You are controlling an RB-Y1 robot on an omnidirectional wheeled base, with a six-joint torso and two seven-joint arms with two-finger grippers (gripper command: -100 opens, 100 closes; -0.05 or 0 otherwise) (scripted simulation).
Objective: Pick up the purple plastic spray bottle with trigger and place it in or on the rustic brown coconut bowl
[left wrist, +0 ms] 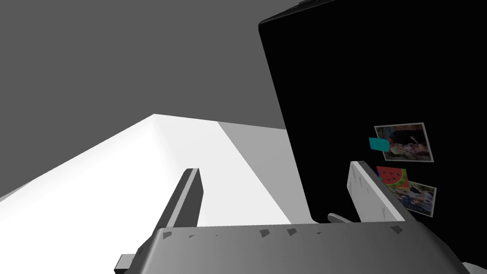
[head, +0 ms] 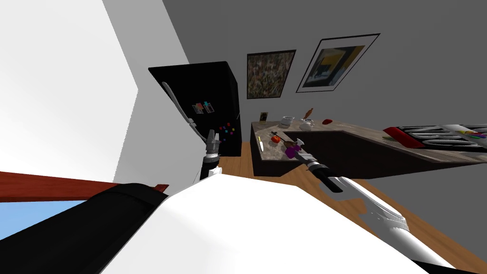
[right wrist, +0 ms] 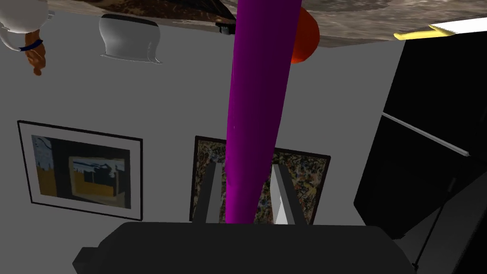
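Counter (head: 354,131): one purple bottle (right wrist: 259,119) in right tool (right wrist: 246,167)

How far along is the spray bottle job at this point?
Done: the right gripper is shut on the purple bottle at the counter. In hand: the lift; I cannot tell if it is off the surface. To do: carrying it to the brown bowl close by and releasing. The left gripper is open, idle.

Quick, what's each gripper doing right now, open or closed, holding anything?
Left gripper: open, empty.
Right gripper: closed on the purple spray bottle.
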